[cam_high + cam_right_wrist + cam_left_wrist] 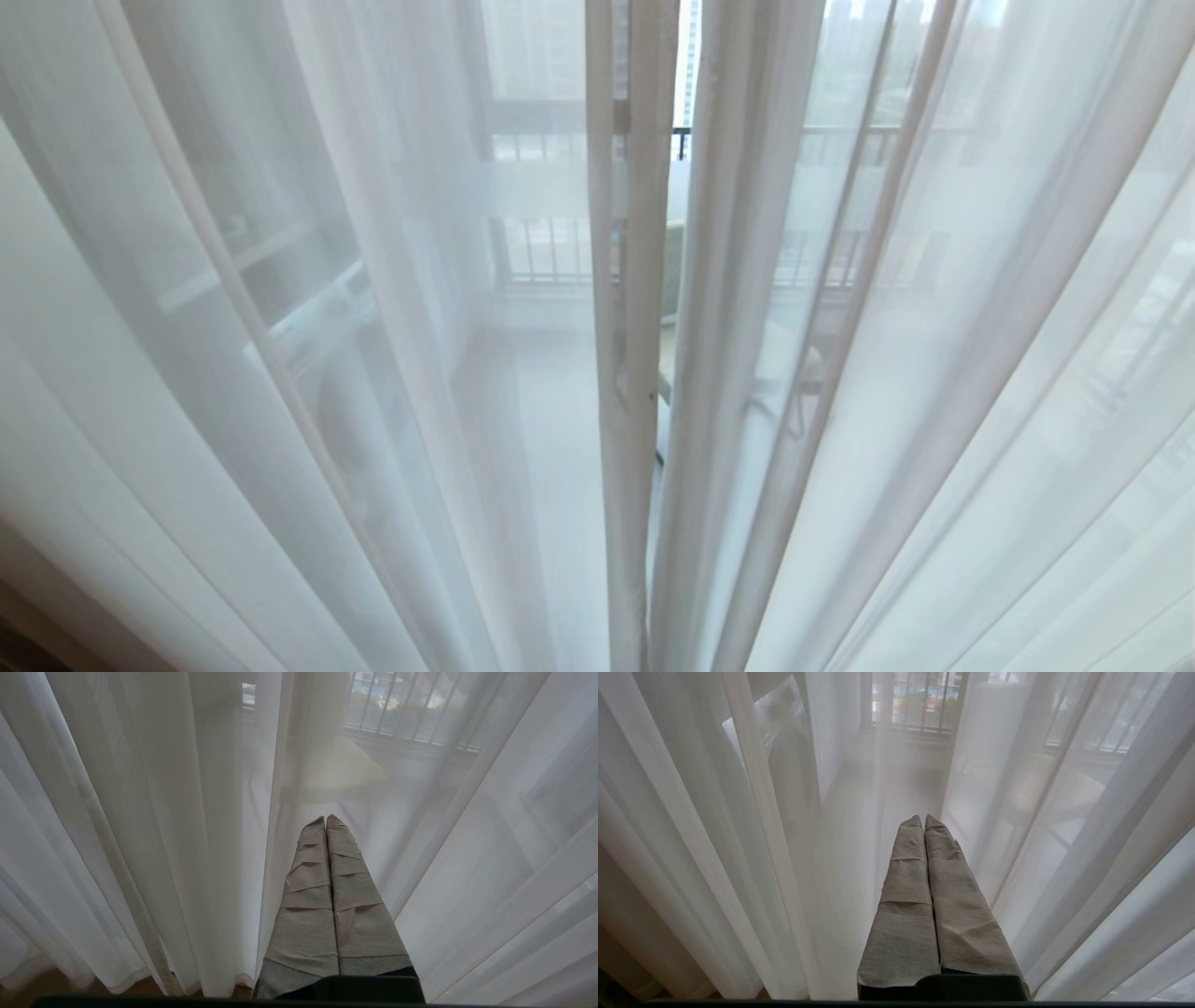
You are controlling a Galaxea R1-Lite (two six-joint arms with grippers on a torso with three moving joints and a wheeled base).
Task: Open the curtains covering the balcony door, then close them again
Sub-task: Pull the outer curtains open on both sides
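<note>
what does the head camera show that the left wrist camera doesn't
Only the head view shows the narrow gap where the two sheer panels meet, with a strip of the balcony railing seen clear through it; no gripper appears there. Only the left wrist view shows the left gripper, its wrapped fingers pressed together, shut and holding nothing, pointing at the fabric. Both show the white sheer curtains drawn across, with the balcony hazy behind them.

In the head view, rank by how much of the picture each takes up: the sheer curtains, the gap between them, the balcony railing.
1. Sheer curtains, filling nearly the whole view.
2. Balcony railing, seen through the fabric.
3. Gap, a thin slit.
The curtains hang nearest the camera, so true sizes stay unsure.
</note>
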